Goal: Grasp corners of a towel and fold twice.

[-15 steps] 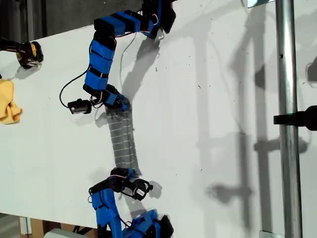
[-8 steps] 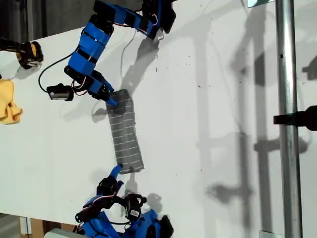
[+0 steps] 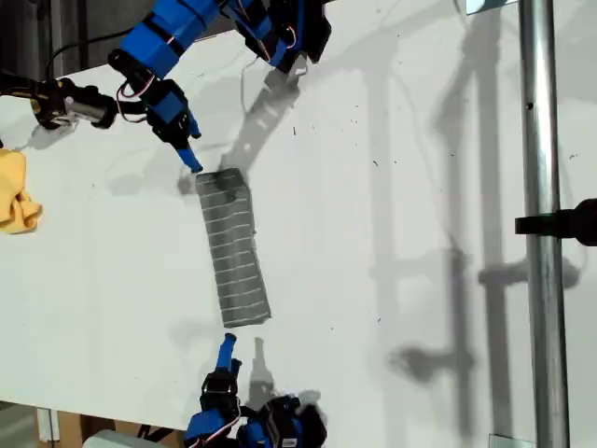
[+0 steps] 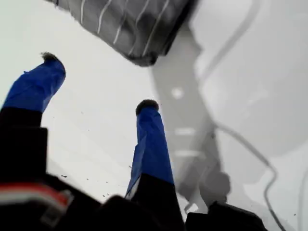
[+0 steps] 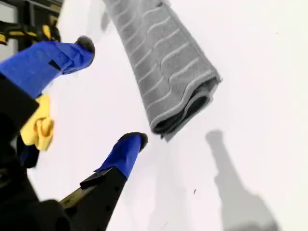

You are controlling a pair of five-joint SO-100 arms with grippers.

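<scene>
The grey white-striped towel lies on the white table as a narrow folded strip, running from the upper middle toward the lower middle of the exterior view. My first gripper hovers just beyond the strip's upper end, open and empty. The first wrist view shows that towel end ahead of my first gripper, apart from it. My second gripper stands open a little below the lower end. In the second wrist view the layered end of the towel lies past my second gripper. Its corners are stacked in the fold.
A plain yellow cloth sits at the exterior view's left edge, with a yellow-and-black object above it. A metal pole with a black clamp runs down the exterior view's right. The table's edge is close behind my second arm.
Both grippers have let go of the towel's ends and drawn back, the first upward and leftward, the second downward in the exterior view. The towel now lies free.
</scene>
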